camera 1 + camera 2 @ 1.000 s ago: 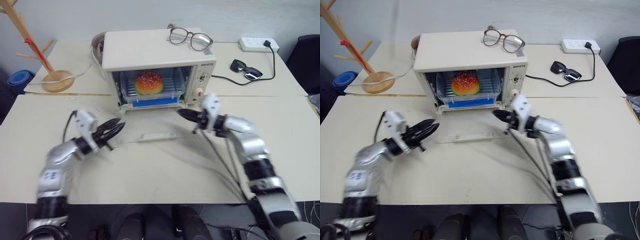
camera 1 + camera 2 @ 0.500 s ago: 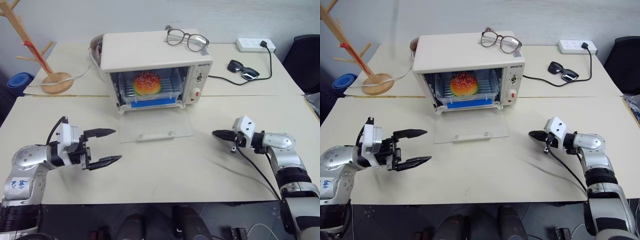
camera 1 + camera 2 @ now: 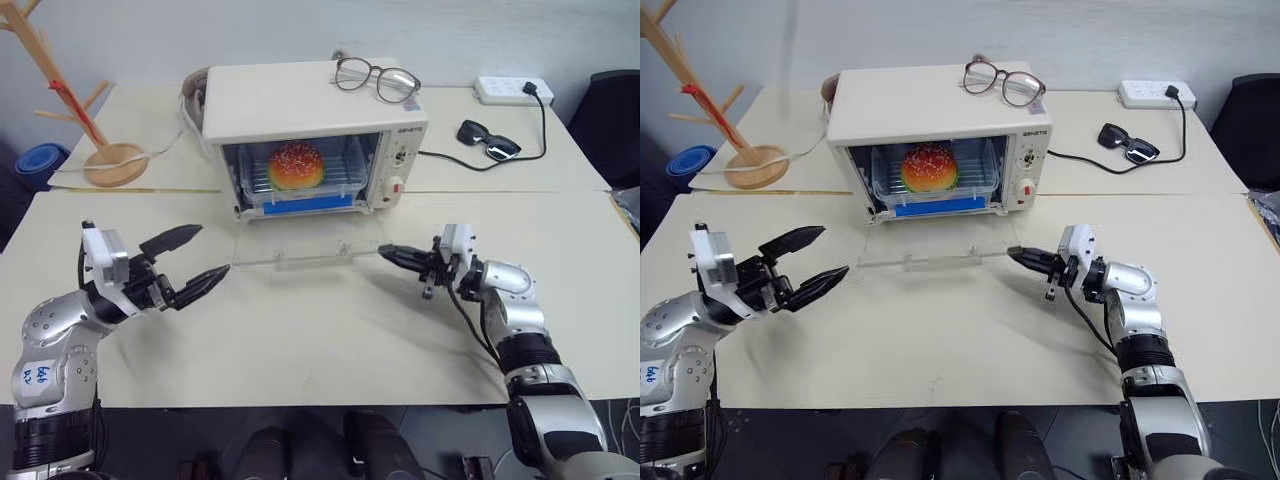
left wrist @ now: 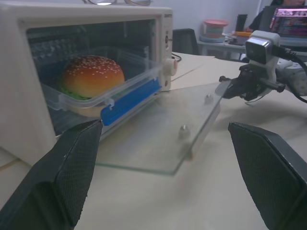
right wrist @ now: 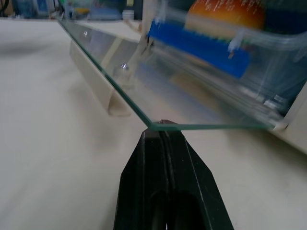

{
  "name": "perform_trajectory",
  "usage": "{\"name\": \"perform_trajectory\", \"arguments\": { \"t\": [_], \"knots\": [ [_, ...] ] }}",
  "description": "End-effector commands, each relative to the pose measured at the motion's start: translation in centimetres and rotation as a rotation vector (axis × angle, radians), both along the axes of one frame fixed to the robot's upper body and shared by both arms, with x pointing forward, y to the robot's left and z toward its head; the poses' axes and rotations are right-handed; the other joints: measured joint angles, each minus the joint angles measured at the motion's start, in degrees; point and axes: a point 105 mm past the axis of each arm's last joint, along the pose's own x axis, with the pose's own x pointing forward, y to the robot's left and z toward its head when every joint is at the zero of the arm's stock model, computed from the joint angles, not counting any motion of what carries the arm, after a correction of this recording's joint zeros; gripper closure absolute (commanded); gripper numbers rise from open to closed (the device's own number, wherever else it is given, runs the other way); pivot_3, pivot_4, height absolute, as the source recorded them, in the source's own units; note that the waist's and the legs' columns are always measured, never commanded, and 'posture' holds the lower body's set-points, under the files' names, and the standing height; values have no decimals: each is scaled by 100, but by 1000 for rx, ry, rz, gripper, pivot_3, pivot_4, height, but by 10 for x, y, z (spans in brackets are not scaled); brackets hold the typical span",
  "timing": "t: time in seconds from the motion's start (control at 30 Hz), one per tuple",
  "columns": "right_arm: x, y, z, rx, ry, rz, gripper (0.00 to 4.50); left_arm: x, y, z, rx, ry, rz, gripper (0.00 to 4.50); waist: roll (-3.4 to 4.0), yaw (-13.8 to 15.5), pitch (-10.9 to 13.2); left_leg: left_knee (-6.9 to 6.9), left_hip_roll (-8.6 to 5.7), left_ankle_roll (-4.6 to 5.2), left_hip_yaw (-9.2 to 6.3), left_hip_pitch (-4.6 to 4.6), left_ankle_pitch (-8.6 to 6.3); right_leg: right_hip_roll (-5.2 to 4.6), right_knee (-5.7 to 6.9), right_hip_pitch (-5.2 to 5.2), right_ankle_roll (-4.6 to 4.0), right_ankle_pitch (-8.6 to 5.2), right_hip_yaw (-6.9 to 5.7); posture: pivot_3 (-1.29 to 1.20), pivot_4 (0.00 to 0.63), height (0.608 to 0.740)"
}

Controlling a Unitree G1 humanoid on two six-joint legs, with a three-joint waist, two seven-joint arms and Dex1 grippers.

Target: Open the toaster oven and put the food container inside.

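At the far left of the desk stands a wooden rack with bare pegs, its round base near the desk's back edge. My left hand hangs over the desk in front of that, fingers spread wide and pinching nothing — it points toward the front left corner of the toaster oven's lowered door, a short way off from it.

The toaster oven sits at the middle of the desk toward the back, its glass door swung down and hanging a little above the surface, the white bar handle on its underside. Inside, on the wire rack, is the food container: clear plastic, a blue clip strip along the front, the toy hamburger sitting in it. A pair of clear glasses lies on the oven's top.

My right hand has its fingers pressed together; the tips sit right under the door's front right corner, touching the glass edge there.

Further right, behind — dark sunglasses lie on the desk, with a white power strip and its black cable beyond them.
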Motion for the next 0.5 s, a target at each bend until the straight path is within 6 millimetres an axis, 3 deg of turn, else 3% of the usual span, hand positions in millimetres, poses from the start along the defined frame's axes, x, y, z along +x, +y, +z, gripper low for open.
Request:
{"name": "perform_trajectory", "arguments": {
  "t": [0.03,0.27,0.37,0.5],
  "knots": [
    [4,-2,43,157,-111,-30,4500,-2,10,5,16,-48,82,33,0,2,0,0,0,0,0,0,0,0,1,0,0,0,0,0,150,740],
    [-1,-17,74,233,-126,-61,4500,-6,24,-12,84,3,153,33,1,5,0,-3,1,0,-2,-4,-1,-1,-1,-4,0,0,-1,0,150,740],
    [-16,-21,66,159,-75,-2,4500,-13,31,-30,160,55,178,33,2,9,0,-8,2,21,-4,-5,-13,-3,-4,-4,-1,0,-1,0,150,740],
    [-53,-23,20,-141,-21,143,3634,-26,34,-47,254,94,190,0,1,25,0,-11,2,30,-6,-6,-19,-4,-43,0,-1,-1,-4,0,150,740]
  ]
}}
